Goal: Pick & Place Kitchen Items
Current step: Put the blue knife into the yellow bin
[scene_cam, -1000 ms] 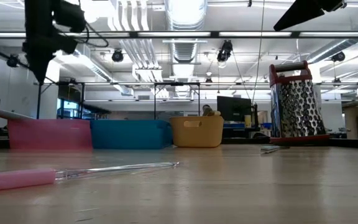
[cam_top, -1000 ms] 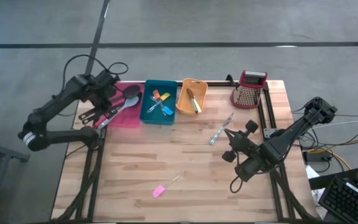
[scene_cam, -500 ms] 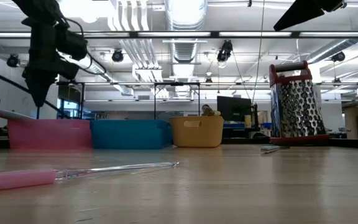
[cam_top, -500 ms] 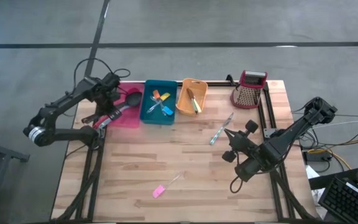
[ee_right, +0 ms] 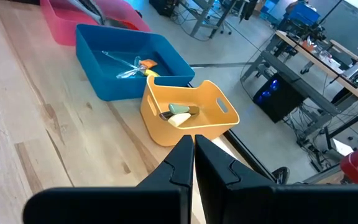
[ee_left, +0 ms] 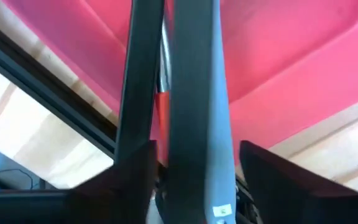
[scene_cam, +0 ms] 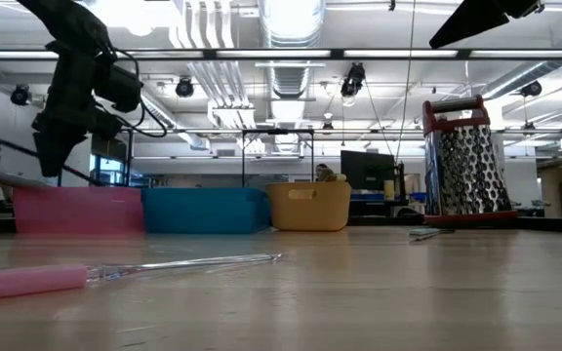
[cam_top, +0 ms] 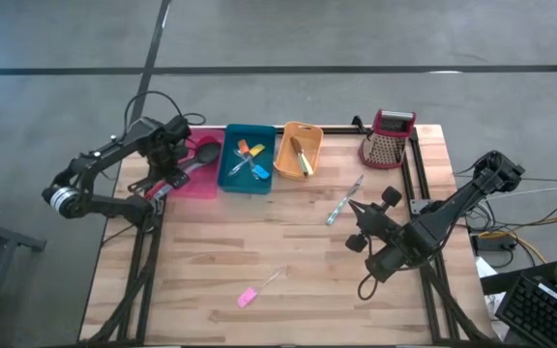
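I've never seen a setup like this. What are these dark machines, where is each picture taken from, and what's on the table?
Two dark robot arms work at a wooden table. One picture looks straight down, one level across the tabletop, and one comes from each wrist. The left gripper hangs over long utensils in the pink rectangular bin. The right gripper, fingers shut and empty, waits mid-table. Beside the pink bin stand a blue bin and an orange bin, both holding small tools, then a red-topped metal grater. A pink-handled tool and a teal-handled tool lie loose.
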`<state>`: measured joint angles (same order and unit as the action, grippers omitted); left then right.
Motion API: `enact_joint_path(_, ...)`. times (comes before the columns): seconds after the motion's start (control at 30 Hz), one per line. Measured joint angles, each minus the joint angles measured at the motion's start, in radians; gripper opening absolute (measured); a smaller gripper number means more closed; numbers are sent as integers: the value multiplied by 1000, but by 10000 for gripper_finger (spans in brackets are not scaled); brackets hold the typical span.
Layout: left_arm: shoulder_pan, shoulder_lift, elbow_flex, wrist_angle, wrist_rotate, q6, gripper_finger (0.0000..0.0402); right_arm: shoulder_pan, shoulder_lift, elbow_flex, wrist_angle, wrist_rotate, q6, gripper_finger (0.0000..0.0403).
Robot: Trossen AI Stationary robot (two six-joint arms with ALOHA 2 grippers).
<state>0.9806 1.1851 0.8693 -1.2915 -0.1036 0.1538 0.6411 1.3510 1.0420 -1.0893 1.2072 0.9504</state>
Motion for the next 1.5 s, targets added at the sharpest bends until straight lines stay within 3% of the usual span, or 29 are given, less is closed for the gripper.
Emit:
enact_joint_path(0.2, 0, -9, 24, -30, 0, -22, 283, 0, 0, 0, 2, 0, 0, 8)
enact_joint_path(0.43, 0, -20, 101, -47, 3, -25, 286, 0, 0, 0, 3, 0, 0, 8)
enact_joint_path(0.6, -1, -62, 167, -17, 88, -72, 286, 0, 0, 0, 4, 0, 0, 8)
enact_joint_path(0.97, -76, -273, 206, 124, 194, -178, 287, -25, -1, 0, 7, -14, 15, 8)
enact_joint_path(1.2, -192, -463, 160, 395, 205, -321, 287, -193, 6, -1, 7, -232, -236, 25)
enact_joint_path(1.5, -300, -580, -21, 737, 250, -500, 287, -438, 6, -1, 19, -461, -517, 118)
